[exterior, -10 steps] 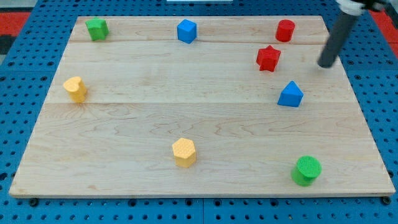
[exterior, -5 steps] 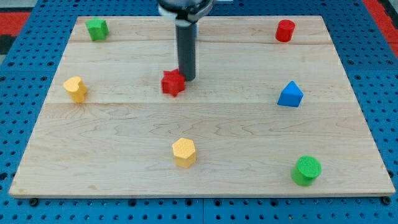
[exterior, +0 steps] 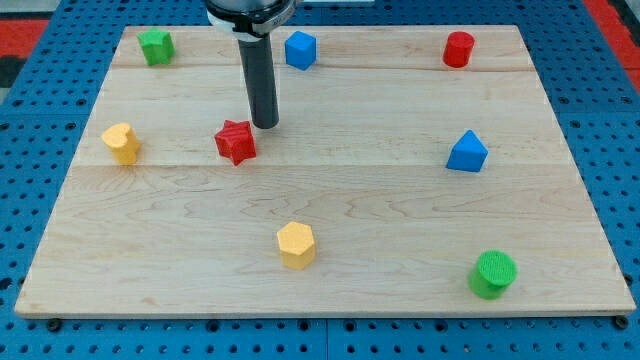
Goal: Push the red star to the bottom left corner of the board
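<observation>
The red star (exterior: 236, 141) lies on the wooden board (exterior: 400, 210), left of the middle and in the upper half. My tip (exterior: 265, 125) stands just to the star's upper right, a small gap from it. The rod rises from there toward the view's top. The board's bottom left corner (exterior: 40, 295) lies far down and left of the star.
A yellow heart block (exterior: 121, 143) sits left of the star. A yellow hexagon block (exterior: 296, 245) is below it. A green block (exterior: 155, 46) is at top left, a blue block (exterior: 300, 49) top middle, a red cylinder (exterior: 458, 49) top right, a blue triangle (exterior: 467, 152) right, a green cylinder (exterior: 493, 274) bottom right.
The red star has been pushed from the upper right across to left of the middle. My tip has followed it leftward and now stands slightly apart from it.
</observation>
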### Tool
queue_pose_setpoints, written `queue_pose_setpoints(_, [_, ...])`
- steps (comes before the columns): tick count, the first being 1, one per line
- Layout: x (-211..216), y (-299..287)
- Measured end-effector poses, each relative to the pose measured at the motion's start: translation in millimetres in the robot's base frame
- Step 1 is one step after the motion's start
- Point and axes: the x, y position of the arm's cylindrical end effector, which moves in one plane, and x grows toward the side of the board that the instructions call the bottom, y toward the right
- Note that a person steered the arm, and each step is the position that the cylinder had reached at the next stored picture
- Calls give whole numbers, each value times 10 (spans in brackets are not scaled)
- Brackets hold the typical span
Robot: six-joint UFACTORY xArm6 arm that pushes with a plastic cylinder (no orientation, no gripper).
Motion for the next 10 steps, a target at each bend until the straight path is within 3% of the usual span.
queue_pose_setpoints(2, [434,-649])
queue_pose_setpoints(8, [1440,-460])
queue_pose_setpoints(10, [1629,-972])
